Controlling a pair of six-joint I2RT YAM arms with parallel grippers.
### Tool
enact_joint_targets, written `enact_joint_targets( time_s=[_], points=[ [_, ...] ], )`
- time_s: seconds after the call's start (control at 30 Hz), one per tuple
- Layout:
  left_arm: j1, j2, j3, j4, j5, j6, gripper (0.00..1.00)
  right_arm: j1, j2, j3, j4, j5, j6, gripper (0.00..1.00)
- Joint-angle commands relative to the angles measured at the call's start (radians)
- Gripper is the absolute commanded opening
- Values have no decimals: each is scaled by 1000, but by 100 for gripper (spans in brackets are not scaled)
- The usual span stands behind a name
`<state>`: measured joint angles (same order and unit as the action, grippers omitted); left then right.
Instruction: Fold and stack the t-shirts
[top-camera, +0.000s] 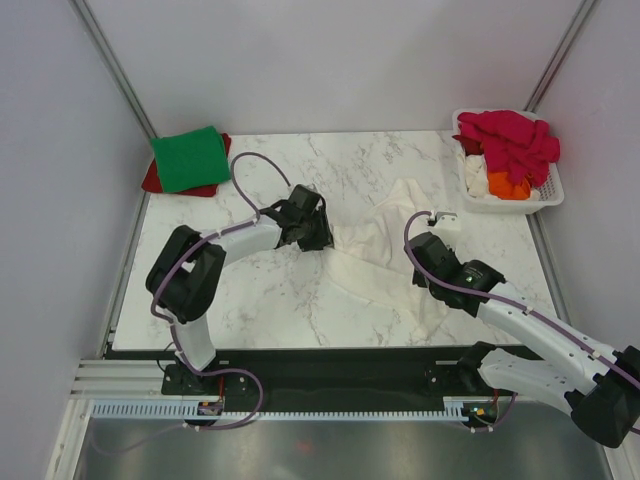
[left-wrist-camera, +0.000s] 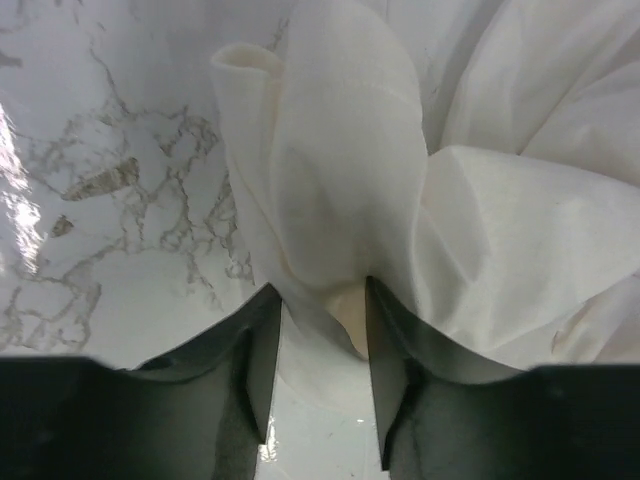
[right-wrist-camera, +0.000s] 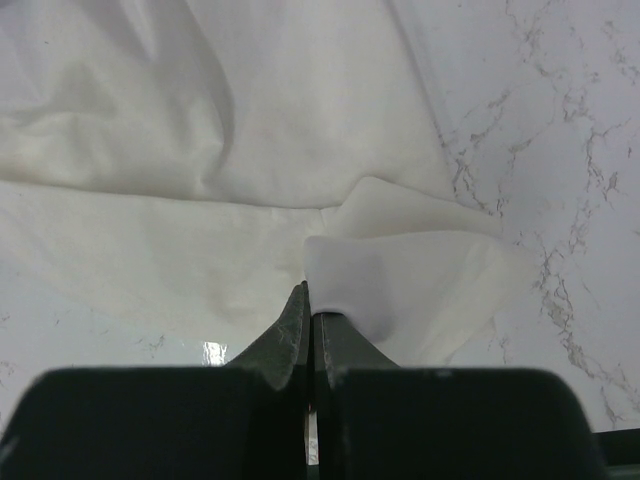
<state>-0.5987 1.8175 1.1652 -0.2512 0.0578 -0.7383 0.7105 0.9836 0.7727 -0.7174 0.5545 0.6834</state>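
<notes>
Right end effector (right-wrist-camera: 310, 305) pinches rumpled t-shirt (right-wrist-camera: 200, 150).

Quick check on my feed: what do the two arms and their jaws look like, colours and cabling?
The left arm and right arm have white links and black joints. A purple cable runs along each. The left gripper and right gripper are black, with flat tapering jaws. Small pale markings show on the right arm's wrist joint.

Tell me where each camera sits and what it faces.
Top external: above and behind, looking down at the table; left arm, right arm show.
Left wrist: on the left arm, facing the white t-shirt past the left gripper.
Right wrist: on the right arm, right gripper pinching the t-shirt's edge.
Shared: the white t-shirt.
</notes>
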Motion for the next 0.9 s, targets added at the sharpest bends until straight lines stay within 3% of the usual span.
enact_joint_targets(
  time_s=[0.0,0.03,0.13,0.23,0.4,0.67,0.87],
  points=[
    [-24,17,-10,39,-4,-49,45,-2,4,-7,21,9,-7,0],
    [-26,19,-10,40,-4,-50,34,-3,3,-7,21,8,-8,0],
    [-26,6,-7,38,-12,-50,14,-2,1,-9,21,7,-8,0],
    [-26,-24,-2,36,-18,-38,2,-2,1,-7,21,9,-7,0],
    [-18,-176,16,-35,-55,14,2,-2,9,45,6,22,-27,0],
    [-6,-500,235,-379,-390,236,2,-2,1,365,-36,105,-145,0],
    [-7,-714,430,-597,-536,347,2,-3,-120,577,-30,84,-261,0]
  ],
)
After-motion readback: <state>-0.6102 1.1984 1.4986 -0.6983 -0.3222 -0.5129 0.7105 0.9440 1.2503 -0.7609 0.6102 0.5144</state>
